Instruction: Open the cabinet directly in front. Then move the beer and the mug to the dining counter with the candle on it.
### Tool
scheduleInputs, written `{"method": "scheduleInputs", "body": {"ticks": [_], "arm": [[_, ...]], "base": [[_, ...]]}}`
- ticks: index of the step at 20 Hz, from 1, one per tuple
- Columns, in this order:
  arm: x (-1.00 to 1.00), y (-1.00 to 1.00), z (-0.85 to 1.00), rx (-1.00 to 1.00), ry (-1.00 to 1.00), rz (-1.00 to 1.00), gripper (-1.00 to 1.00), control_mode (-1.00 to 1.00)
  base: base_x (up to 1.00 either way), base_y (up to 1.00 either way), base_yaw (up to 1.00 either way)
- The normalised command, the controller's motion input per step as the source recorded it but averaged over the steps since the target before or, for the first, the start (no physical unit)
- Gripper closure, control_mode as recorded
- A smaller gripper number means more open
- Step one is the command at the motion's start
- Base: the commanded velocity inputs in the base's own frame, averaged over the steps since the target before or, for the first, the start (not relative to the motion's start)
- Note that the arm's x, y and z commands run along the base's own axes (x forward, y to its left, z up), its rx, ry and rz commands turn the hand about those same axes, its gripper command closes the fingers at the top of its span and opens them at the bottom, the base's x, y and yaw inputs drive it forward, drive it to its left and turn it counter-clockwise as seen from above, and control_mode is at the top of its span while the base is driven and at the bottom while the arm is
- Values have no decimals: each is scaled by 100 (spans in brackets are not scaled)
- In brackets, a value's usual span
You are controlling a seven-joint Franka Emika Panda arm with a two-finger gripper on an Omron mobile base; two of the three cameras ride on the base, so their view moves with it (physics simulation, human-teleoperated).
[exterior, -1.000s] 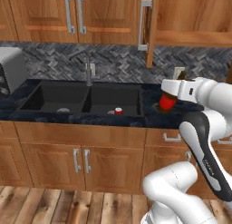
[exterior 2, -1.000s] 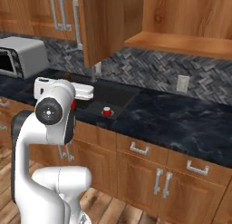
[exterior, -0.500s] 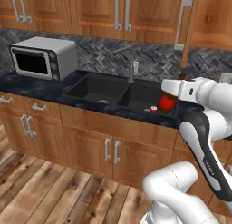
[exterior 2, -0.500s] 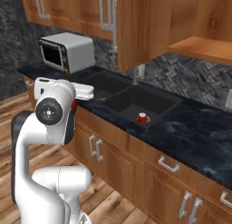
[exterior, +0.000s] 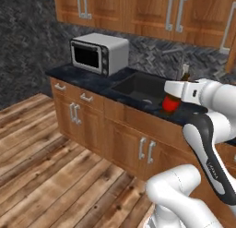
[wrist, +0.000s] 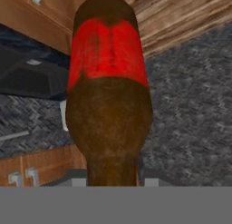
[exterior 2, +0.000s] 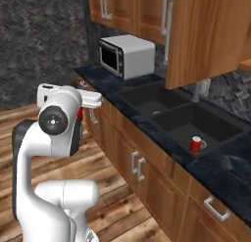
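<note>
My gripper is shut on the beer, a dark brown bottle with a red label, held out in front of the arm over the floor in front of the counter. In the hand view the beer looms large between the jaws of the gripper. From the right base camera the gripper pokes out past the arm, and just a red sliver of the beer shows. The cabinet hangs with one door swung open over the sink. The mug, the dining counter and the candle are out of view.
A silver microwave stands on the black counter left of the black double sink. A small red cup sits in the sink. Wooden floor stretches to the left, with a dark stone wall behind.
The base has driven and turned, so the whole scene has swept sideways; more of the floor and of the dark stone wall has come into view. The bottle stays gripped, the arm held as before.
</note>
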Motion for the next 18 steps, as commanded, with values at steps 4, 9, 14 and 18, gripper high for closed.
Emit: {"method": "scheduleInputs", "body": {"ticks": [4,9,14,18], "arm": [[0,0,0,0,0,0,100,100],[0,0,0,0,0,0,100,100],[0,0,0,0,0,0,100,100],[0,0,0,0,0,0,100,100]], "base": [[0,29,49],[0,34,47],[0,36,49],[0,36,46]]}}
